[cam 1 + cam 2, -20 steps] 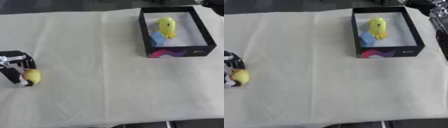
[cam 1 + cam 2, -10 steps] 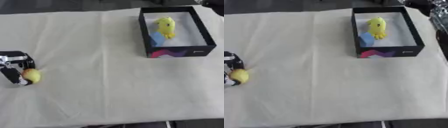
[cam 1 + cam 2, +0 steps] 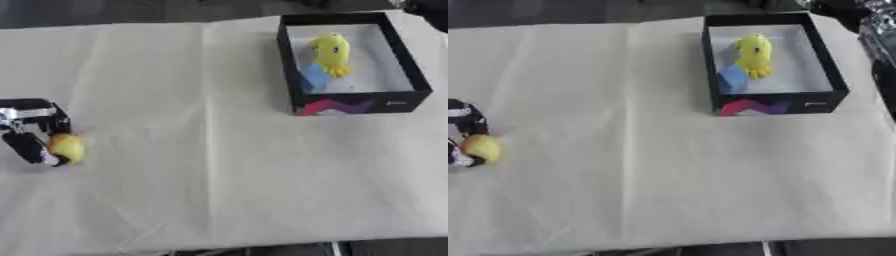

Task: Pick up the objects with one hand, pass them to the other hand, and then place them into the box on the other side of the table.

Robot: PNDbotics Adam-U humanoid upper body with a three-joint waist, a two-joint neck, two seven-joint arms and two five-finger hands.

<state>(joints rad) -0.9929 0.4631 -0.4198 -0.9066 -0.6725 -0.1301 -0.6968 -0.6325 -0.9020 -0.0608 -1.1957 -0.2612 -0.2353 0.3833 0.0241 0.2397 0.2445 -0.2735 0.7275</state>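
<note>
Here the small round yellow object is seen at the table's far left edge, grasped between the curled black fingers of the left hand, lying just to that hand's right. The black open-topped box sits well apart at the far right; the right hand is at the top right edge, so the left is plainly nearer.

Cream tablecloth, black box, yellow toy, blue block, yellow ball
</note>
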